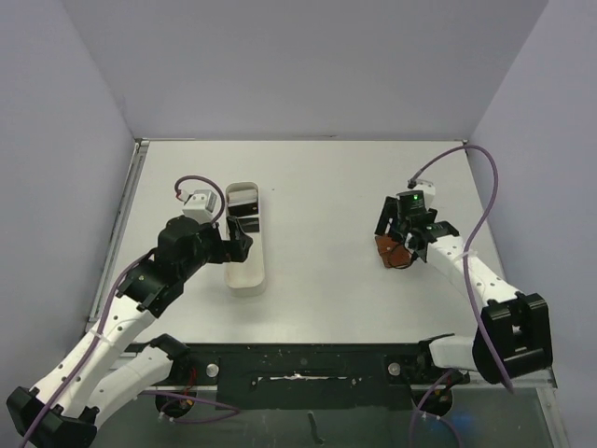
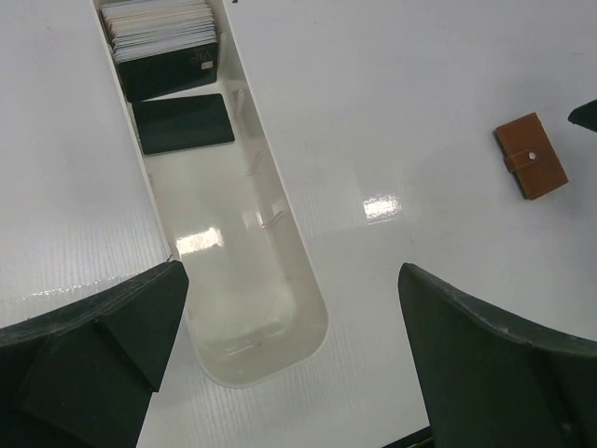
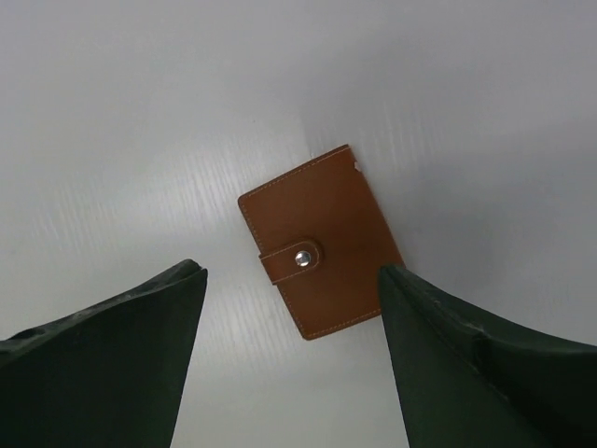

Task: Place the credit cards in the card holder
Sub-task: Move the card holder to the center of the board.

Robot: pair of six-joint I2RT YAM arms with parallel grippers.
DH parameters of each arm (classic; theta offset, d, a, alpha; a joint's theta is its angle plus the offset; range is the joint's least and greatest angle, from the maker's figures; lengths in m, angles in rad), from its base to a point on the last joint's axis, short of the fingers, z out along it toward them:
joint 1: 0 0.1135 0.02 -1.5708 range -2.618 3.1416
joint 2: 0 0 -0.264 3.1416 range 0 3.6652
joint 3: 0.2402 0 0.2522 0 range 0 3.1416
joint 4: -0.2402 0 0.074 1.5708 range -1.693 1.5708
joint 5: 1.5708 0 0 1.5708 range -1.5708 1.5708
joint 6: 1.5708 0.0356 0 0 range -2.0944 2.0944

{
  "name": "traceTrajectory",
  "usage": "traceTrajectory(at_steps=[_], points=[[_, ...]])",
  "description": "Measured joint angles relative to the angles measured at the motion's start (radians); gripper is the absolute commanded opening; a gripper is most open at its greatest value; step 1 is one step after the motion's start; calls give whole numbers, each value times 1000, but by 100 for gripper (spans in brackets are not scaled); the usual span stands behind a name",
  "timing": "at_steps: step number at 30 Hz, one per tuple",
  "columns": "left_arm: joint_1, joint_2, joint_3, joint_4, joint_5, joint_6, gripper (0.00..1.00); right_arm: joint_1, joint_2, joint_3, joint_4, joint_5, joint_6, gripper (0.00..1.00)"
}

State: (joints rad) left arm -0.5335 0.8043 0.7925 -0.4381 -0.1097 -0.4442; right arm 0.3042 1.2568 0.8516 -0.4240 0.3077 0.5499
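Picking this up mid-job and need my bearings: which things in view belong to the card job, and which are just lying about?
Part of the job:
stack of thin dark rectangular cards, standing at one end of the tray
single dark card, flat in the tray beside the stack
small brown leather wallet, snapped shut

Just lying about:
long white oval tray, only holding the cards
white table

The tray (image 1: 250,278) lies lengthwise on the left half of the table (image 1: 326,177). The credit cards (image 2: 160,33) are stacked in its far end, with a single card (image 2: 183,122) flat just before them. The card holder (image 3: 320,243) lies on the table well to the right.
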Motion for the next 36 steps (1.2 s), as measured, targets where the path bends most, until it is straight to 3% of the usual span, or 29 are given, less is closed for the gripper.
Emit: traceTrajectory(at_steps=[6,12,21,27,36], points=[[0,-5,-16,-3,10,17,97,-183,154,16,84,-150,-46,69],[0,-37,-20,-3,10,31,97,-260,301,51,102,-247,-84,66],[6,-28,-26,-2,13,38,94,-248,358,69,97,-345,-128,53],[20,-33,-27,-1,30,42,92,-177,320,23,102,-388,-116,42],[21,-64,-33,9,103,37,81,-66,170,-119,128,-510,-44,47]])
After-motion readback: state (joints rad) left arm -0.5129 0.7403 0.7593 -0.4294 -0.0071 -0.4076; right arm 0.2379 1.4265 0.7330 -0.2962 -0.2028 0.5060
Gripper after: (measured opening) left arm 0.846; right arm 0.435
